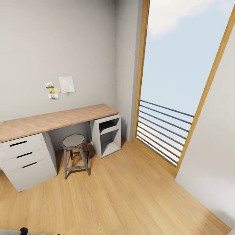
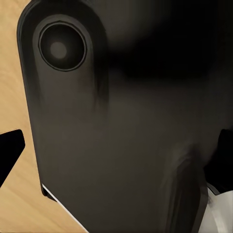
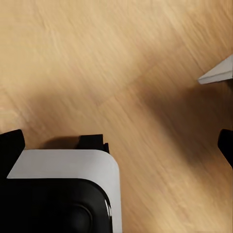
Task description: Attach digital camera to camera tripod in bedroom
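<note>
Head view looks into a corner of the bedroom (image 1: 124, 195): wood-topped white desk (image 1: 55, 120) along the grey wall, stool (image 1: 75, 153) tucked under it, tall wood-framed window (image 1: 182, 81) with grey rails to the right. Left wrist view is mostly blocked by a dark robot body panel (image 2: 121, 126), possibly the base. Left gripper (image 2: 116, 160) and right gripper (image 3: 121, 141) show only black fingertips at the frame edges, spread wide, nothing between them, light wood floor below.

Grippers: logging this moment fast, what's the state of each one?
Left gripper: jaws spread, nothing seen gripped; open.
Right gripper: jaws spread over the wood floor; open.
</note>
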